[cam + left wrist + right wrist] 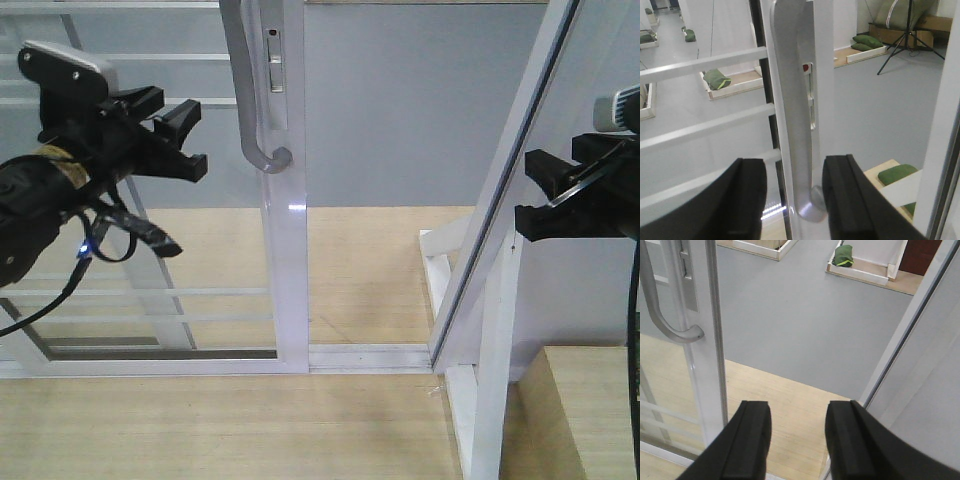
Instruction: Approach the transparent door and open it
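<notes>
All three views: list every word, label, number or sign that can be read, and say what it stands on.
No readable text in any view.
The lock plate beside the pull handle of the transparent door carries a small red mark, with no letters or numbers.

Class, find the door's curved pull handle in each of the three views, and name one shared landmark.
Front view: pull handle top centre, hooking right.
Left wrist: pull handle at centre, running vertically.
Right wrist: pull handle at upper left.
Shared landmark: lock plate on the white stile beside it.
</notes>
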You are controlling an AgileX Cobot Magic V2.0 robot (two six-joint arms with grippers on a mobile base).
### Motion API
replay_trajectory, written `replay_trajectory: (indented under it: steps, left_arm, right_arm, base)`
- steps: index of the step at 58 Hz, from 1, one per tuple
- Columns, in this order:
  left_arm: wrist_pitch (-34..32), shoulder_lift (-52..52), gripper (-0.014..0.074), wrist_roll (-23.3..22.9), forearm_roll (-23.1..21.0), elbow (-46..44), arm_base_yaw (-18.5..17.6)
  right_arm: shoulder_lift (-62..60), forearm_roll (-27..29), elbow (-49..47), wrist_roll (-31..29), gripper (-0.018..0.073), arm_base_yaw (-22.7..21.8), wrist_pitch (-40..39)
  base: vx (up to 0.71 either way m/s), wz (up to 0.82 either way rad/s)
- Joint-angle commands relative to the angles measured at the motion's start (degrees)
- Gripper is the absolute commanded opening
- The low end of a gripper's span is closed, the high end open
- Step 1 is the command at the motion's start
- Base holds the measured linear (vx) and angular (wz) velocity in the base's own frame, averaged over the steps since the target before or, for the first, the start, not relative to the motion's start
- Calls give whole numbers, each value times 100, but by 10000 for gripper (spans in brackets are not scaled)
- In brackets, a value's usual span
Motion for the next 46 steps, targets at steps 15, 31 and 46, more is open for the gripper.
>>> replay_trajectory:
  steps: [15, 31, 46]
  left_arm:
    - [-503, 982, 414, -186, -70, -1811, -35]
    - [-471, 1675, 414, -552, -70, -2743, -35]
    - [-351, 2061, 412, -582, -70, -3181, -29]
  right_arm:
    - [-86, -41, -157, -15, 344, -30, -358]
    - [-86, -54, -157, -15, 344, -30, -358]
    - [-86, -54, -157, -15, 344, -30, -352]
  base:
    - [0, 0]
    - [0, 0]
    - [0, 0]
